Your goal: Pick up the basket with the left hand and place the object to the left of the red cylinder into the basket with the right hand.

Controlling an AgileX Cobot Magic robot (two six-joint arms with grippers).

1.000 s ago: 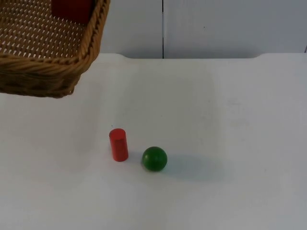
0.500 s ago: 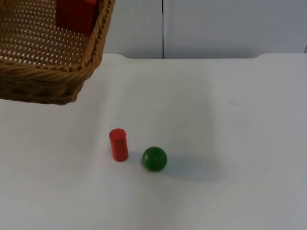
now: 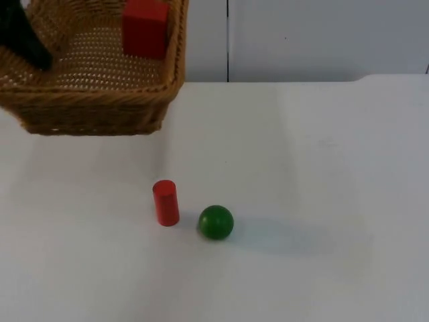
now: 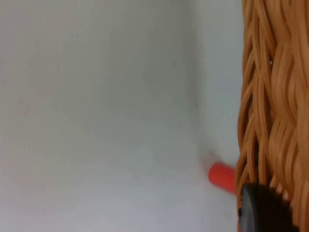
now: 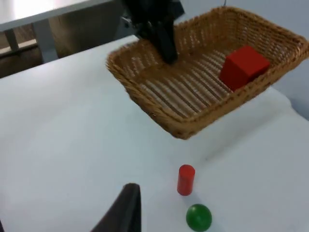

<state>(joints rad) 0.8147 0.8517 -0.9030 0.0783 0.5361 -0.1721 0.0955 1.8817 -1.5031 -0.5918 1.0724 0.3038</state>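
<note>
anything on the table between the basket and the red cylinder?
Nothing: in the top view only bare white table lies between the wicker basket and the red cylinder. The green ball sits beyond the cylinder.

No readable text, labels, brand marks, numbers or signs appear in any of the views.
</note>
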